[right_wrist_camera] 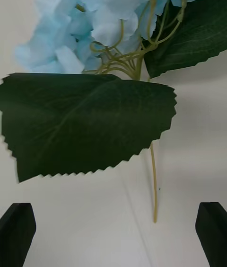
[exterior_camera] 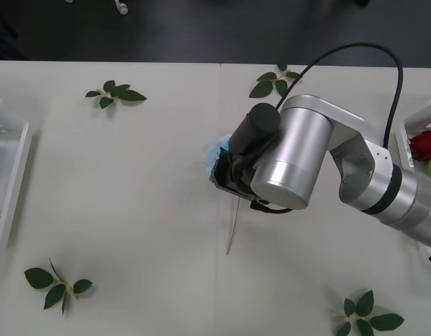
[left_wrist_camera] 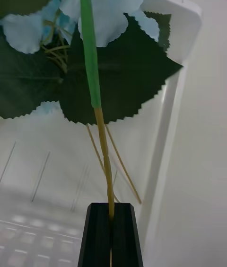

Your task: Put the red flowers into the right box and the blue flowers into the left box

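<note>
Reference point: the blue flower on the table (exterior_camera: 214,155), lying on the table (exterior_camera: 131,210) near its middle.

- Nearest the robot, well apart from it: one leaf sprig (exterior_camera: 58,283) to the near left, another sprig (exterior_camera: 366,316) to the near right.
- Its bare stem (exterior_camera: 233,227) runs from the head toward the robot. In the right wrist view the same stem ends between the fingers, not touching them.
- right gripper (right_wrist_camera: 113,215) hangs directly over it, black fingers (right_wrist_camera: 16,231) spread wide, nothing between them. A big serrated leaf (right_wrist_camera: 85,120) sits under the pale-blue head, standing up off the table over the stem.
- left box (exterior_camera: 9,175) is far to its left at the table edge. left gripper (left_wrist_camera: 112,208) is above that box's wall, fingers pinched together on the stem of the held blue flower (left_wrist_camera: 113,6), head and leaves hanging over the box interior. More thin stems (left_wrist_camera: 120,165) lie in the box below.
- right box (exterior_camera: 415,119) is far to its right, with a red flower (exterior_camera: 425,143) inside.
- Beyond it: far-left sprig (exterior_camera: 116,93) and a far sprig (exterior_camera: 277,80) just behind it to the right.
</note>
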Controlling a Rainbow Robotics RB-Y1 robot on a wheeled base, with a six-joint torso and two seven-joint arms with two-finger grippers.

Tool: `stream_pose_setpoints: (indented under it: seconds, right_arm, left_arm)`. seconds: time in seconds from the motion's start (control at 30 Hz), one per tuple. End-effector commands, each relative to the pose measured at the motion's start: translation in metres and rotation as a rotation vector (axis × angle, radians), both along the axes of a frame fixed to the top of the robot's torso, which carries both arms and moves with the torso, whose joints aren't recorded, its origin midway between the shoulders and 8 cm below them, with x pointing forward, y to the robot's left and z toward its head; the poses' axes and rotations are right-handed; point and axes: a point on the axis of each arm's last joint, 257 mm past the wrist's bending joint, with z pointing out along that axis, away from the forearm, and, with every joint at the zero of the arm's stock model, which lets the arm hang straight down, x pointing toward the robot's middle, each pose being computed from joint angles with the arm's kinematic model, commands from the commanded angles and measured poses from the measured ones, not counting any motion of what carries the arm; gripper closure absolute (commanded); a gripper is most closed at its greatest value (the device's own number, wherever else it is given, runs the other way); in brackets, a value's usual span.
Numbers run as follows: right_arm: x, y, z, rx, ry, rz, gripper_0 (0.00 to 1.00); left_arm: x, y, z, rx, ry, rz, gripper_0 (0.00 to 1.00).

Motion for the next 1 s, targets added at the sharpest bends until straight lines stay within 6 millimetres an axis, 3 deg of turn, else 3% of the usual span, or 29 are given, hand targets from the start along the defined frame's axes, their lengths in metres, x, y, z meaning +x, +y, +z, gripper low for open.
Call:
stream_pose_setpoints:
  seconds: [0.03,0.3,0.57,0.6,0.7,0.73,1.0]
  right_arm:
    - [0.011,0.003,-0.005,-0.026,-0.019,-0.019,0.0]
    - [0.023,-0.008,-0.033,-0.081,-0.001,-0.069,0.0]
    - [0.031,-0.016,-0.062,-0.143,-0.022,-0.058,0.0]
    - [0.031,-0.019,-0.068,-0.157,-0.017,-0.055,0.0]
    - [0.031,-0.021,-0.075,-0.165,-0.012,-0.058,0.0]
    - [0.032,-0.021,-0.076,-0.165,-0.01,-0.06,0.0]
    - [0.037,-0.02,-0.083,-0.173,-0.012,-0.059,0.0]
  left_arm:
    - [0.019,0.021,0.013,0.034,-0.012,0.043,0.99]
    - [0.042,0.045,-0.019,0.075,0.07,0.101,0.99]
    - [0.042,0.031,-0.039,0.076,0.114,0.06,0.95]
    - [0.042,0.03,-0.04,0.077,0.117,0.057,0.87]
    - [0.043,0.029,-0.04,0.079,0.117,0.051,0.04]
    - [0.043,0.027,-0.04,0.075,0.114,0.049,0.0]
    - [0.041,0.023,-0.039,0.035,0.098,0.046,0.0]
